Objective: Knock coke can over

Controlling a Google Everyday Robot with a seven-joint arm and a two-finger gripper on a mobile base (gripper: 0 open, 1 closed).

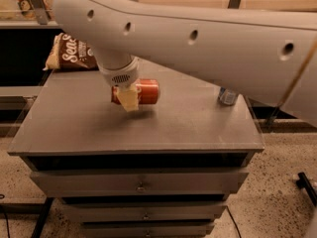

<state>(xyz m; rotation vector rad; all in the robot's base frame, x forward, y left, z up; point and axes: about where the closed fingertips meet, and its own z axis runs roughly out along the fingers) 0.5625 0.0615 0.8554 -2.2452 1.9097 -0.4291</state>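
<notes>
One white arm (pixel 198 38) reaches in from the upper right, its wrist bent down over the grey drawer cabinet (pixel 198 133). Its gripper (pixel 128 97) is releasing the one coke can (pixel 147 91), which is turned sideways near the middle of the cabinet top. One chip bag (pixel 69 54) lies at the back left, and one silver can (pixel 228 96) stands at the right.

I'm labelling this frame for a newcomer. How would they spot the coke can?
Start at the grey drawer cabinet's top. Near its middle, at the white arm's gripper, the coke can is turned horizontal. It is red, unlike the silver-blue can at the right and the brown snack bag behind.
</notes>
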